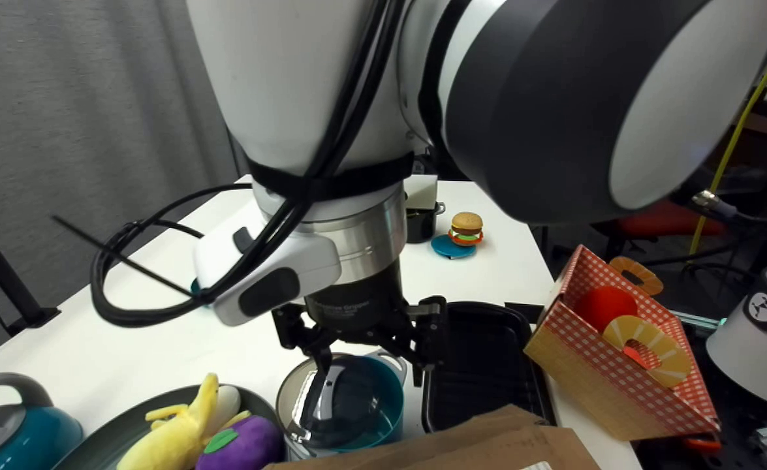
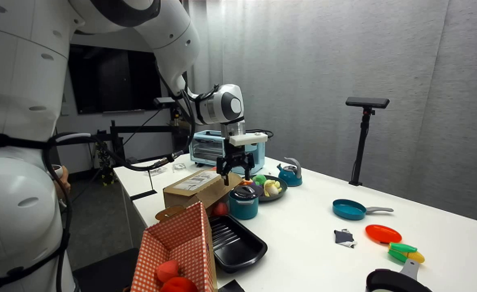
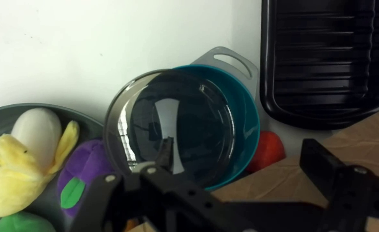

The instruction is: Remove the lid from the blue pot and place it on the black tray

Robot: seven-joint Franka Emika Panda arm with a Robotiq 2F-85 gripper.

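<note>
The see-through lid (image 3: 199, 129) lies off-centre over the teal-blue pot (image 3: 249, 119), overhanging on the side towards the plush toys. A pale handle strip crosses the lid. Both also show in the exterior views: lid (image 1: 350, 398) and pot (image 1: 393, 401), lid (image 2: 245, 193) and pot (image 2: 243, 210). The black tray (image 3: 268, 80) stands beside the pot and shows in both exterior views (image 1: 481, 365) (image 2: 238, 263). My gripper (image 3: 240, 148) is open and empty above the pot (image 1: 370, 371) (image 2: 236, 178). One finger is over the lid's handle, the other over cardboard; I cannot tell if it touches.
A grey pan (image 3: 79, 114) with plush toys stands beside the pot. A cardboard box (image 2: 193, 184) and a red item (image 3: 268, 151) are close against the pot. The checkered box (image 2: 173, 239) stands beside the tray. A teal kettle (image 2: 290, 175) is beyond the pan.
</note>
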